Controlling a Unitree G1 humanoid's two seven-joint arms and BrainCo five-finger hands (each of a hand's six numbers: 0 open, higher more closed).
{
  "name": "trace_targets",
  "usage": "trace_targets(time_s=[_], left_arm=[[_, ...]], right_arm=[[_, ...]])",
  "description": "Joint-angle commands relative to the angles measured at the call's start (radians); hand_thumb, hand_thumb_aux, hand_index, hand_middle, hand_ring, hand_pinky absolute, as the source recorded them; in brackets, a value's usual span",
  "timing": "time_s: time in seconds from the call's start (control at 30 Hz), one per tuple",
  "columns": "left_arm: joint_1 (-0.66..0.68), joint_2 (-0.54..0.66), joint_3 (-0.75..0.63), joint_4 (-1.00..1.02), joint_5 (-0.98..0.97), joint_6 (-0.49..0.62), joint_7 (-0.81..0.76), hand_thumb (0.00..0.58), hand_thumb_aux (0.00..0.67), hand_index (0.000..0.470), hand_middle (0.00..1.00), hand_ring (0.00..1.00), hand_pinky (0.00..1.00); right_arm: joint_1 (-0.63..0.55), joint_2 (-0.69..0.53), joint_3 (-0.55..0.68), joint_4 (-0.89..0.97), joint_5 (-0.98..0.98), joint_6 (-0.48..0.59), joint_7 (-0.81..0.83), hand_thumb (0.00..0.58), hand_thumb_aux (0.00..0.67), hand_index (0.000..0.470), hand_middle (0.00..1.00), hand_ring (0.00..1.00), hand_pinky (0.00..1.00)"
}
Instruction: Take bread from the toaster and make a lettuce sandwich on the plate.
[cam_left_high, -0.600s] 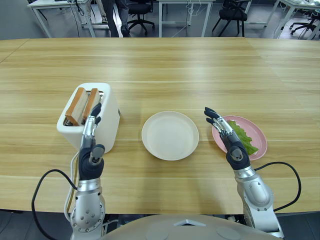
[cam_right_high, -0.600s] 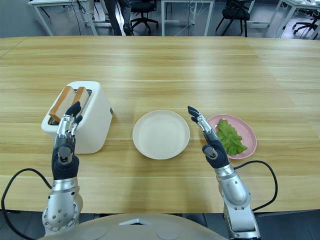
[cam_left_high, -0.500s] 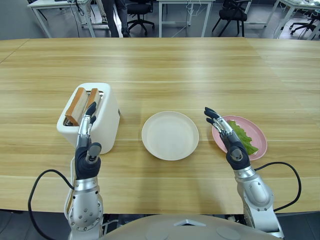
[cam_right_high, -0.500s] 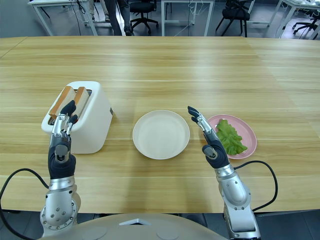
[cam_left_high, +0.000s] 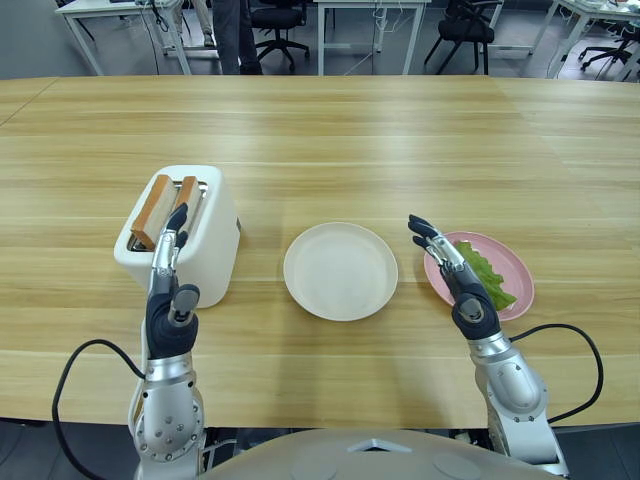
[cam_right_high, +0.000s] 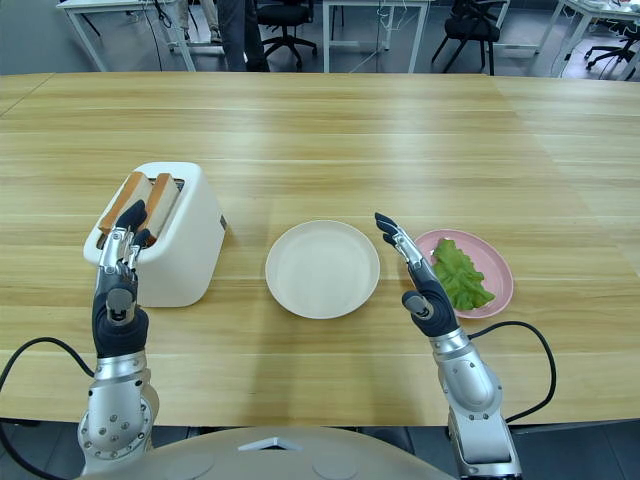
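A white toaster (cam_left_high: 215, 240) stands left of centre with two bread slices (cam_left_high: 153, 208) sticking up from its slots. My left hand (cam_left_high: 169, 275) is raised right in front of the toaster, fingers straight and open, tips close to the near ends of the slices. An empty cream plate (cam_left_high: 340, 270) lies in the middle. To its right, a pink plate (cam_left_high: 518, 268) holds a lettuce leaf (cam_left_high: 488, 275). My right hand (cam_left_high: 452, 275) hovers open between the two plates, over the pink plate's left rim, holding nothing.
The wooden table (cam_left_high: 330, 140) stretches wide and bare behind the objects. Black cables (cam_left_high: 80, 370) trail from both forearms near the front edge. Office desks and chairs (cam_left_high: 275, 20) stand beyond the table's far edge.
My left hand has shifted a little to the left, lining up in front of the bread slices. The right hand has stayed where it was.
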Motion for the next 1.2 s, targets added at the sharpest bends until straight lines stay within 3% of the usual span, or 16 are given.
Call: trace_targets(time_s=[0.03, 0.23, 0.53, 1.1, 1.13, 1.17, 1.2], left_arm=[[-0.06, 0.037, 0.142, 0.001, 0.137, 0.086, 0.065, 0.0, 0.0, 0.0, 0.0, 0.0, 0.0], [-0.238, 0.197, 0.317, 0.126, 0.399, 0.339, 0.117, 0.0, 0.0, 0.0, 0.0, 0.0, 0.0], [-0.395, 0.359, 0.219, 0.396, 0.607, 0.564, 0.078, 0.0, 0.0, 0.0, 0.0, 0.0, 0.0], [-0.467, 0.491, 0.066, 0.52, 0.689, 0.746, 0.049, 0.0, 0.0, 0.0, 0.0, 0.0, 0.0], [-0.465, 0.494, 0.066, 0.513, 0.684, 0.75, 0.046, 0.058, 0.034, 0.023, 0.0, 0.0, 0.0], [-0.463, 0.495, 0.065, 0.508, 0.68, 0.753, 0.044, 0.187, 0.118, 0.081, 0.0, 0.0, 0.0], [-0.461, 0.494, 0.065, 0.502, 0.672, 0.751, 0.043, 0.187, 0.118, 0.081, 0.0, 0.0, 0.0]], right_arm=[[0.004, 0.004, -0.003, 0.006, -0.005, 0.0, -0.011, 0.0, 0.0, 0.0, 0.0, 0.0, 0.0], [0.0, 0.007, 0.001, 0.008, -0.008, -0.001, -0.018, 0.0, 0.0, 0.0, 0.0, 0.0, 0.0], [0.003, 0.001, -0.004, 0.0, -0.005, 0.003, -0.021, 0.0, 0.0, 0.0, 0.0, 0.0, 0.0], [0.004, -0.002, -0.01, 0.002, -0.001, 0.007, -0.022, 0.0, 0.0, 0.0, 0.0, 0.0, 0.0], [0.005, -0.001, -0.01, 0.002, -0.001, 0.007, -0.022, 0.0, 0.0, 0.0, 0.0, 0.0, 0.0], [0.005, -0.001, -0.009, 0.003, -0.002, 0.007, -0.022, 0.0, 0.0, 0.0, 0.0, 0.0, 0.0], [0.006, 0.0, -0.008, 0.003, -0.003, 0.006, -0.022, 0.0, 0.0, 0.0, 0.0, 0.0, 0.0]])
